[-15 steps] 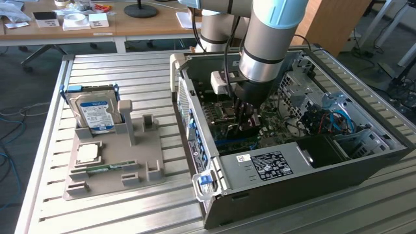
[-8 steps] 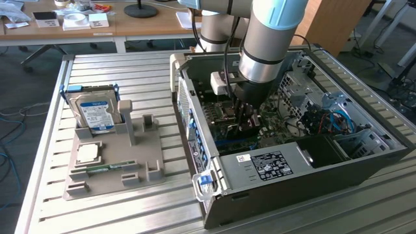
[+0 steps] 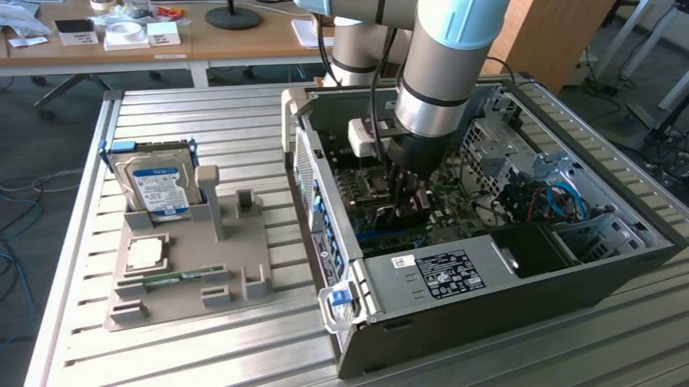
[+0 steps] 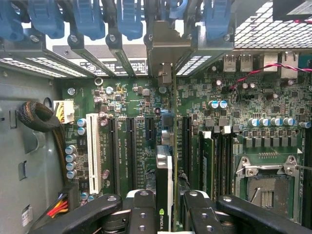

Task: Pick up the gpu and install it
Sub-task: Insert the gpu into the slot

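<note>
One gpu [image 4: 164, 195] with NVIDIA logo, upright in tool [image 4: 165, 207]

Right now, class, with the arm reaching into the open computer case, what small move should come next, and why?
Probably a slow, straight press toward the motherboard: the gripper holds the gpu edge-on above the slots, its bracket at the rear opening, and seating isn't visibly confirmed.

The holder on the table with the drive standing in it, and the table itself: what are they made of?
The holder looks like matte beige-grey plastic, possibly printed or moulded: dull, even colour, blocky slots, no shine. The table looks like bare aluminium: pale silvery ribbed slats that catch the light. The drive shows a silvery metal body under a blue-and-white paper-like label.
</note>
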You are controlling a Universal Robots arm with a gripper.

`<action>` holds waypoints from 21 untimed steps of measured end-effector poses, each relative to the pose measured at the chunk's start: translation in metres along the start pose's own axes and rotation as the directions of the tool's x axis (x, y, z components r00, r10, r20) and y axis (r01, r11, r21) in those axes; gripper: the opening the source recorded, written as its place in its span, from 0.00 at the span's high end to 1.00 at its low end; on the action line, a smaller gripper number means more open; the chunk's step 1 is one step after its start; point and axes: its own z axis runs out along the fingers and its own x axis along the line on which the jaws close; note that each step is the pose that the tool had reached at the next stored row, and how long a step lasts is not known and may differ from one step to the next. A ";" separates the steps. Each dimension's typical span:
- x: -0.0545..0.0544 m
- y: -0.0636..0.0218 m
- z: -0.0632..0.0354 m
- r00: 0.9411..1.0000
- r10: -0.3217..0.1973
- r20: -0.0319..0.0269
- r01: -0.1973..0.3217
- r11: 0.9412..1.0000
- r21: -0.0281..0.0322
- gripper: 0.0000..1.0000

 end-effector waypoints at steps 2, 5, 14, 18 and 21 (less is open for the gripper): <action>0.000 0.0001 0.0000 1.000 0.000 0.000 0.000 1.000 0.000 0.73; 0.000 0.0003 0.0017 1.000 0.000 -0.002 0.000 1.000 -0.001 0.73; 0.000 0.0003 0.0027 1.000 0.000 0.000 0.000 1.000 0.000 0.73; 0.000 0.0002 0.0026 1.000 0.000 0.000 0.000 1.000 0.000 0.73; 0.000 0.0002 0.0026 1.000 0.000 0.000 0.000 1.000 0.000 0.73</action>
